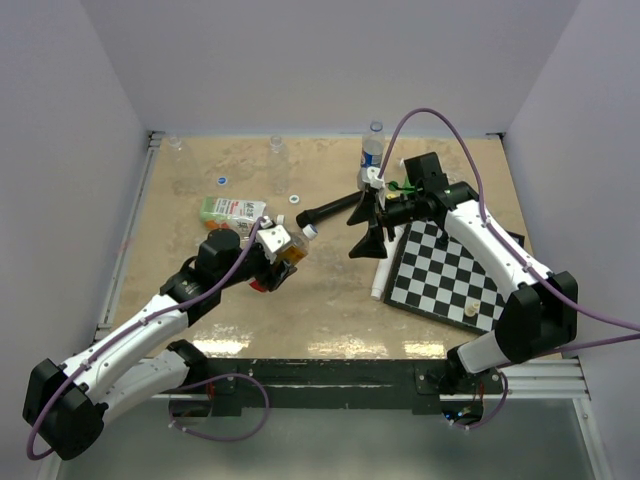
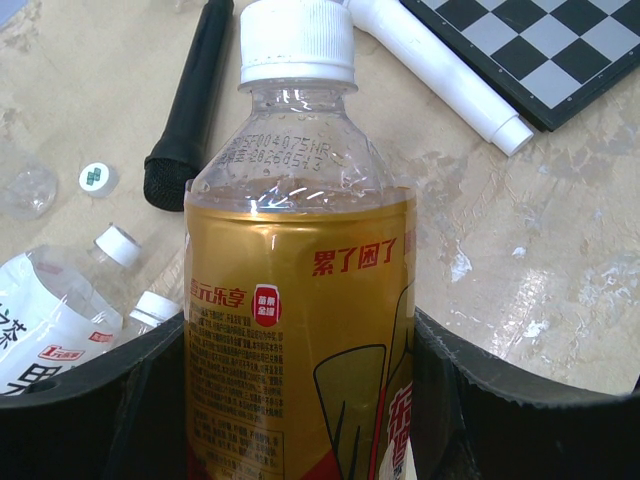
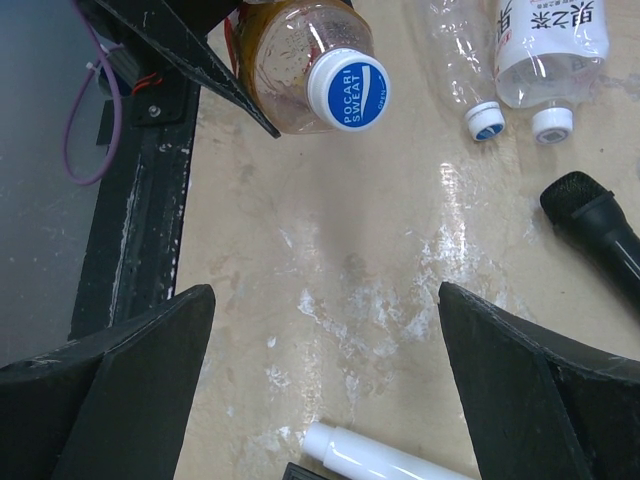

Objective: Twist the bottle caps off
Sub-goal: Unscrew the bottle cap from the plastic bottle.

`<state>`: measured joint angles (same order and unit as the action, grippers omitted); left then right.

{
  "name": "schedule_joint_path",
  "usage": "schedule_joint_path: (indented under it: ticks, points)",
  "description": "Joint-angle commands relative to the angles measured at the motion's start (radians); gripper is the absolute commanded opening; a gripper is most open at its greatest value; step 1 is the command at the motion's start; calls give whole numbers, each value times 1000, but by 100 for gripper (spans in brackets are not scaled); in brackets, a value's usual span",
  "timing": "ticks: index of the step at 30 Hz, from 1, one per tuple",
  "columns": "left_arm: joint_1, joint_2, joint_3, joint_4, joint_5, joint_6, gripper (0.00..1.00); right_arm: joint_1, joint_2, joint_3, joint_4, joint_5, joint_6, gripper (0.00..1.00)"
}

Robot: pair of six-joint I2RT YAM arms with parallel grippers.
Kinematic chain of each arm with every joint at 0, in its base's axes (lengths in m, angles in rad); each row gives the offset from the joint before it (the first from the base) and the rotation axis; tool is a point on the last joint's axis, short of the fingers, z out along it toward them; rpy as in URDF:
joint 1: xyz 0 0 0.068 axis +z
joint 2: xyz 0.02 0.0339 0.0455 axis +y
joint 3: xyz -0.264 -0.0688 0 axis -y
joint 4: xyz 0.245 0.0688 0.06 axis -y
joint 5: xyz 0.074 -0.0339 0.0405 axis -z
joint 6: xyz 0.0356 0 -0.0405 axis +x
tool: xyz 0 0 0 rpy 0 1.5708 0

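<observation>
Ribbed white plastic screw cap (image 2: 297, 40) tops the one clear, empty plastic bottle with a glossy yellow-red label (image 2: 300, 300), which is clamped between the two black fingers of the left gripper (image 2: 300, 430). Two more capped clear bottles (image 2: 45, 325) lie just beside those fingers. The right gripper (image 3: 325, 400) hangs spread wide, gripping nothing, with that cap beyond its fingertips.

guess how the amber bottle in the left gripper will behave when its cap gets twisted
Probably light for its size: the amber bottle looks empty. Its glossy label sits in the left gripper, so it may spin in the grip when the cap is turned. The thin clear wall could dent if squeezed harder.
</observation>
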<state>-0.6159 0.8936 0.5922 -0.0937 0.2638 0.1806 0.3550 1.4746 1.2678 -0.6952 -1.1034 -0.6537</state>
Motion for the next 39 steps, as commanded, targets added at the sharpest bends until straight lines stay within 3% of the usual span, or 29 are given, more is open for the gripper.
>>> schedule_joint_path:
  ticks: [1, 32, 39]
  points:
    - [-2, -8, 0, 49, 22, 23, 0, 6, -8, -5, 11, -41, 6, 98]
    - [-4, -8, -6, 52, 37, 30, 0, 15, -11, -28, 23, -87, 19, 98]
    - [-2, -8, -8, 54, 43, 33, 0, 18, 26, -21, 37, -202, 75, 98]
